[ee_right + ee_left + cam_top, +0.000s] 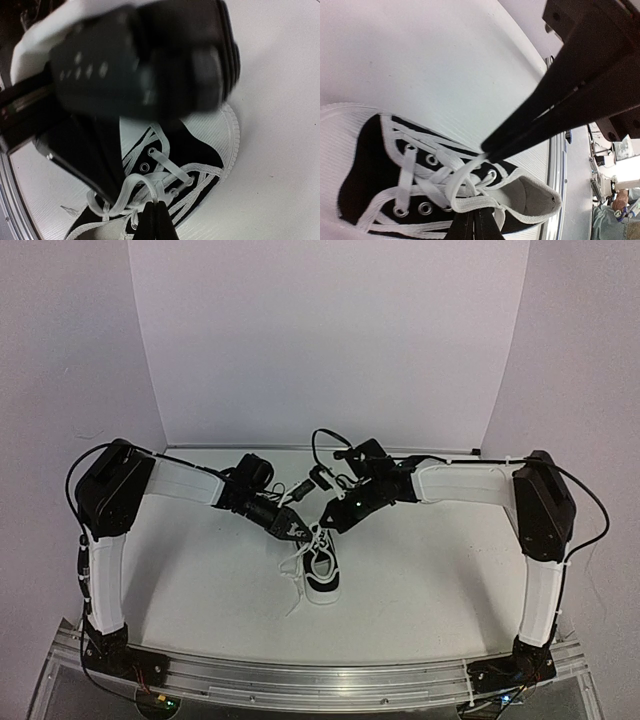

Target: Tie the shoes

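While left tool [487, 149] and right tool [155, 206] angle inward, both pinch laces [461, 174]

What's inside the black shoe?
Through the shoe opening only pale lining shows, with nothing lying in it. The laces and black upper cover the toe end, so that is hidden.

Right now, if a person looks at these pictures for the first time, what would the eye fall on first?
First, the single black shoe with a white sole, lying near the middle of the white table. Then the two arms meeting just above it: the left end effector and the right end effector are each closed on the white lace over the eyelets.
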